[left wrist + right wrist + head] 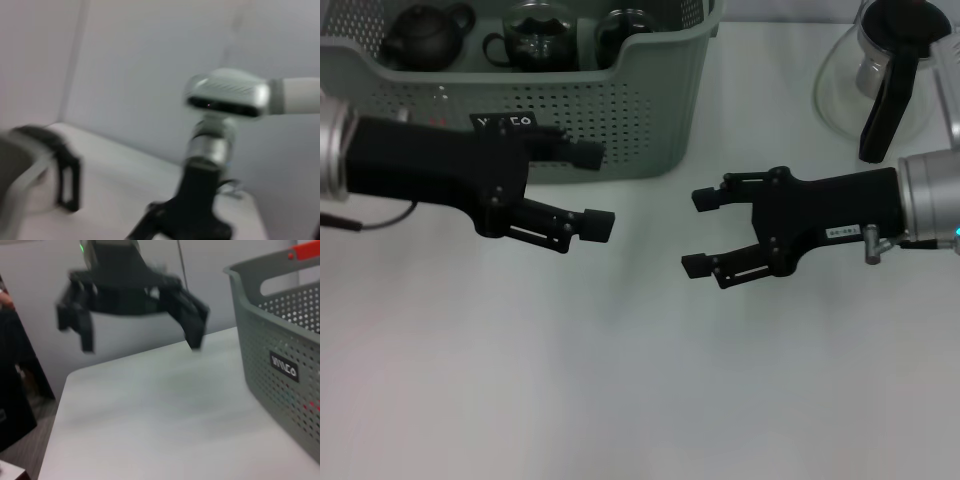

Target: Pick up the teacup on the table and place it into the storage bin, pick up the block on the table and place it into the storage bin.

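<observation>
Both grippers hang over the bare table (620,380) facing each other, left gripper (592,190) just in front of the bin (650,120), right gripper (700,232) a bit apart from it. Both are spread wide and holding nothing. Inside the bin there's a dark teapot (425,35) and a couple of dark cups (535,40), so I'd guess the teacup's already in. No block anywhere on the table; can't tell if it's in the bin, since the top edge cuts it off. Glass pot (880,75) sits off to the right.
</observation>
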Controlling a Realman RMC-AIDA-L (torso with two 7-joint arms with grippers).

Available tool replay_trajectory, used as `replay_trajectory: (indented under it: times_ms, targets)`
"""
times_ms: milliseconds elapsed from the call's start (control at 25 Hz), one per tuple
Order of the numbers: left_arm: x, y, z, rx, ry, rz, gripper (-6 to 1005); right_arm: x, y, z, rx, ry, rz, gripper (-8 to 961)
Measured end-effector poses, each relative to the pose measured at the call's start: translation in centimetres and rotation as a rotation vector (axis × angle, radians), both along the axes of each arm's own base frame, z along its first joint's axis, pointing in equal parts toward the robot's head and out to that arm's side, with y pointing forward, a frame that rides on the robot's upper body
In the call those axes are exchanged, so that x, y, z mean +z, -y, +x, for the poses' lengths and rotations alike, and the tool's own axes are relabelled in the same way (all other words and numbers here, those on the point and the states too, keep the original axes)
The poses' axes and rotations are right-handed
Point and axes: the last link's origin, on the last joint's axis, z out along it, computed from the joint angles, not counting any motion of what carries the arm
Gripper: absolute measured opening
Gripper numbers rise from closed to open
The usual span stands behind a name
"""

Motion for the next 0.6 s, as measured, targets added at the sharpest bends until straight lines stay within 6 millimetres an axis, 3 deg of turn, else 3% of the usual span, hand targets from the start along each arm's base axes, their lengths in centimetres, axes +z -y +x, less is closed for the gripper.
replay_trajectory:
  times_ms: [240, 600]
  targets:
    - [-1.2, -0.5, -5.0, 0.195, -0.042, 0.1, 951, -1.2, -0.3, -1.5, 0.091, 0.023, 0.006, 913]
    - [-2.1, 0.5, -7.1, 0.232, -0.064, 0.153, 951, -2.2, -0.5, -1.9, 0.124, 0.05, 0.023, 914]
